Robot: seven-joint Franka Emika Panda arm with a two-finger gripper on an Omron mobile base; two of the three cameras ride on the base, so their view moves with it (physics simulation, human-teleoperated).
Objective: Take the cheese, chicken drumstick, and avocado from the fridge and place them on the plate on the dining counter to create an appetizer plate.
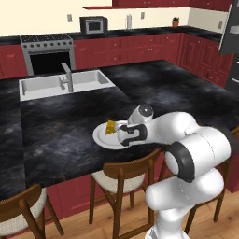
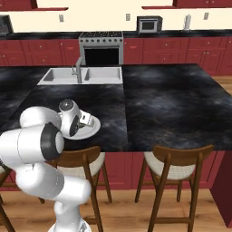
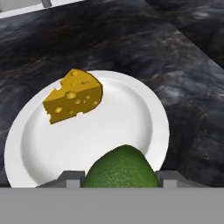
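1. Hand view: my two-finger pincer (image 3: pixel 120 178) sits with its jaws at a middling width, clamped on either side of the dark green, rounded avocado (image 3: pixel 121 169), which bulges up between the two small dark finger tips (image 3: pixel 70 178). I judge it held over the near rim of the plain white round plate (image 3: pixel 144 113). The yellow-orange cheese wedge with holes (image 3: pixel 73 96) already lies on the plate's far left part, well apart from the avocado.
2. Handling, as I judge it: the avocado looks light, firm and smooth-skinned, and being ball-like it may roll once freed. Holding it across its widest middle seems right, and I would let go low over the flat of the plate, short of the cheese. I see no chicken drumstick on the plate, so that item looks still to fetch.
3. Left base view: the white arm bends over the black marbled stone dining counter (image 1: pixel 56 135), its hand above the plate's right side, the cheese showing at the left. A pale sink (image 1: pixel 46 84) lies beyond, and wooden chairs with cream seats (image 1: pixel 123 179) stand below the counter edge.
4. Right base view: the arm hides most of the plate; a steel oven range (image 2: pixel 102 47) and red cabinets (image 2: pixel 41 52) line the back wall.
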